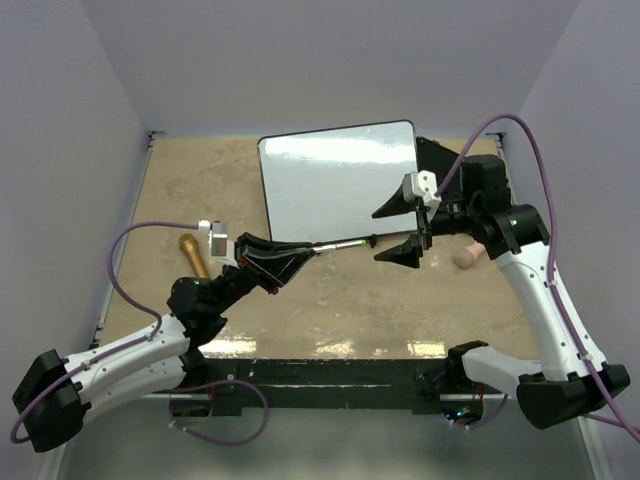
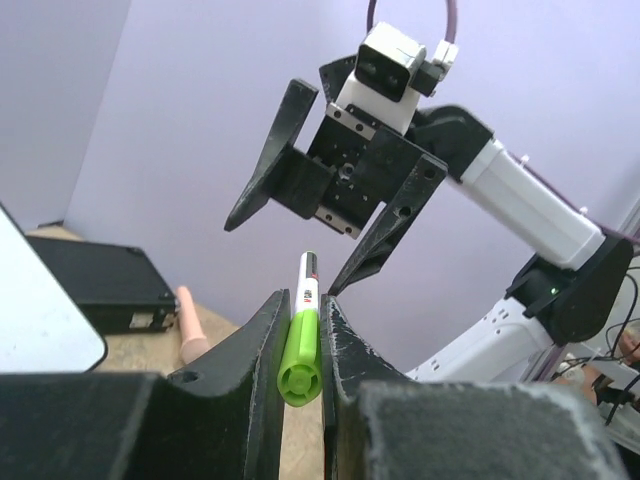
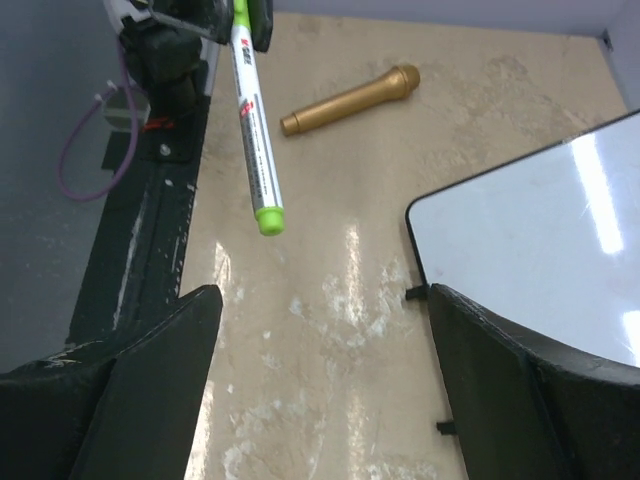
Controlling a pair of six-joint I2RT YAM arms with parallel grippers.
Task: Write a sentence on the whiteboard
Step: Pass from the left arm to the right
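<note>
Here, the left gripper (image 2: 305,300) is clamped narrowly on a green-and-white marker (image 2: 302,330), and the right gripper (image 3: 325,295) is spread wide and empty just beyond its tip. The whiteboard (image 1: 340,185), by the table's (image 1: 200,190) far edge, is judged light, stiff and slippery, and best steadied at its frame.

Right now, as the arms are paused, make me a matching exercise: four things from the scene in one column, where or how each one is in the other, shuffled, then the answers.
Things:
1. marker
2. right gripper
3. whiteboard
4. gold microphone

States:
A. lying loose on the table
B. open, facing the marker's tip
C. clamped in the left gripper
D. at the table's far side, nothing written on it

Pairs: 1-C, 2-B, 3-D, 4-A
</note>
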